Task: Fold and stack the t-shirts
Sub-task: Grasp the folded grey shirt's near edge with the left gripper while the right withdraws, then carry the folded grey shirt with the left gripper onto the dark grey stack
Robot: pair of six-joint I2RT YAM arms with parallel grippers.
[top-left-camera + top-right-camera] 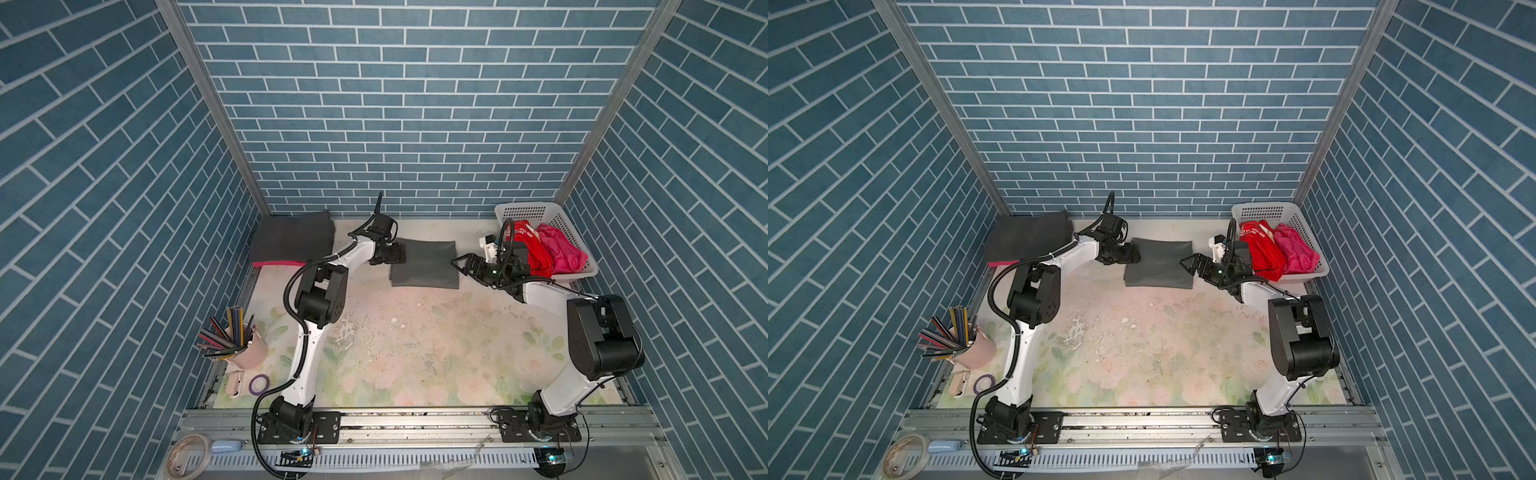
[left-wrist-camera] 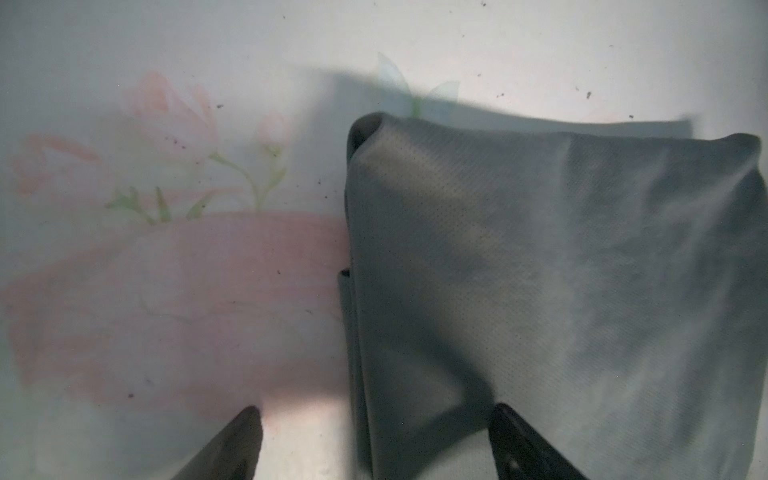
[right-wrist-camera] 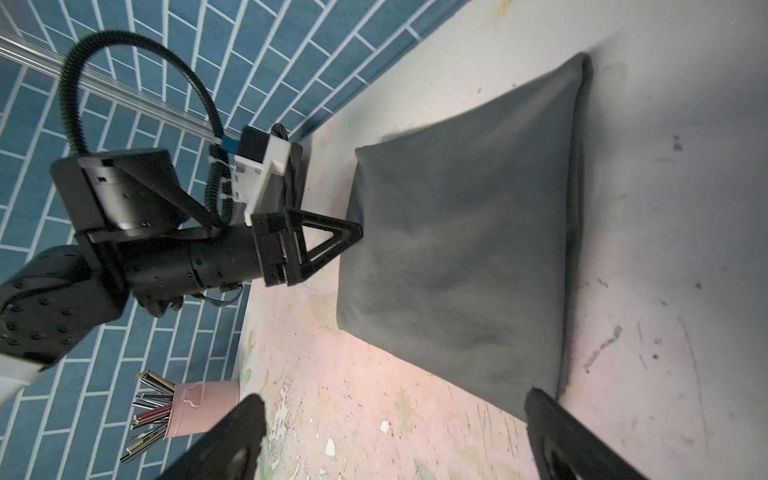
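1. The grey t-shirt [image 1: 424, 262] is found folded near the basket [image 1: 536, 210].
2. The left gripper [image 1: 400, 254] and right gripper [image 1: 458, 266] are held spread, empty.
3. Limp, light cloth is judged; folded edges are advised for gripping.

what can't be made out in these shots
- Pink t-shirt under the charcoal t-shirt: only an edge shows in both top views.
- Red t-shirt lettering: too small and crumpled in both top views.
- Left gripper: left wrist view's edge cuts off all but the fingertips.
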